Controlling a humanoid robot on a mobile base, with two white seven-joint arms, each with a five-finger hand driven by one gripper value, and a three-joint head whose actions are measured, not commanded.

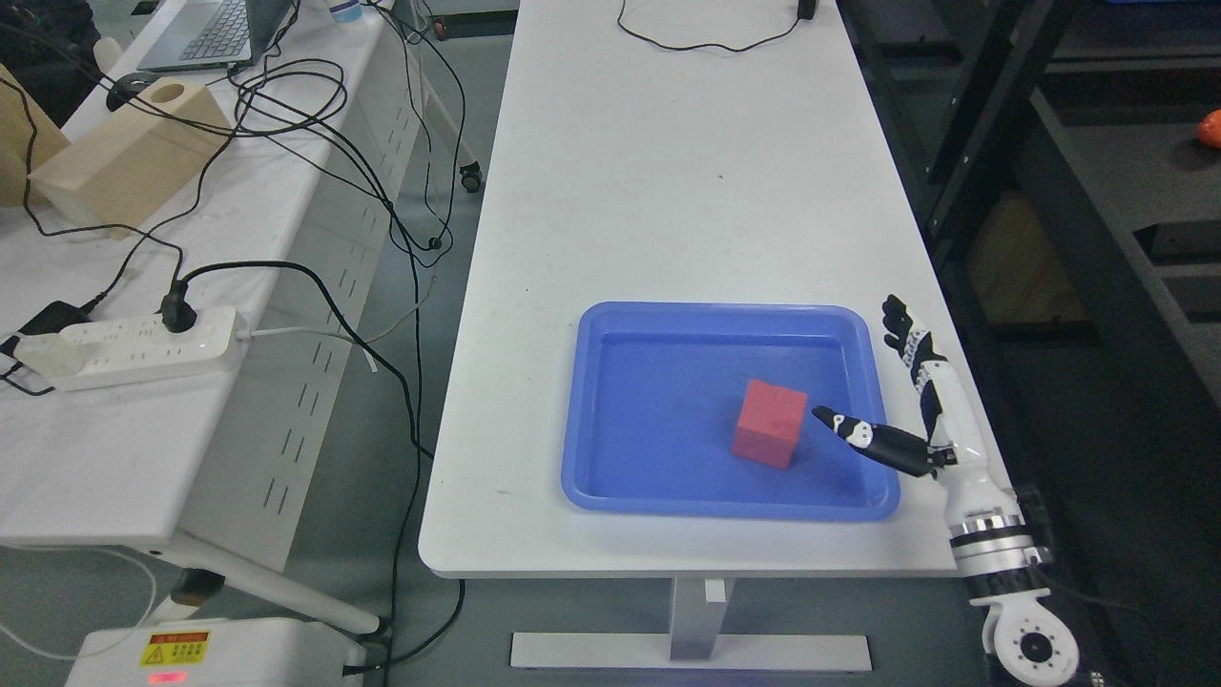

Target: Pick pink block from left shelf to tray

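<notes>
resting inside the blue tray [610, 401], toward its right half, the pink block [771, 423] is sitting flat on the tray floor with one corner turned toward the viewer; in this light it is reading more red than pink. i am holding my right hand [920, 410] at the tray's right rim, the arm entering from the lower right of the head view and the silver wrist cuff showing just past the table's near right corner. my fingers [911, 345] are standing spread and relaxed, gripping nothing: the four long ones are pointing away along the table surface just outside the tray's right edge, while the thumb [863, 434] is reaching leftward over the rim and into the tray. the thumb tip is lying just beside the block's right face, and whether a narrow strip of blue floor is separating them or they are touching i cannot tell. the block is thus lying to the left of my open hand, apart from the palm and outside any grasp. the tray is occupying the near middle part of the white table [668, 172], whose far end is carrying a black cable [706, 43]. on the neighbouring bench at left, a white power strip [134, 345] with one black plug seated in it, a pale wooden block [134, 157] with a round hole, and a laptop [215, 29] are lying among loose black cords. my left arm is not appearing in the view.
</notes>
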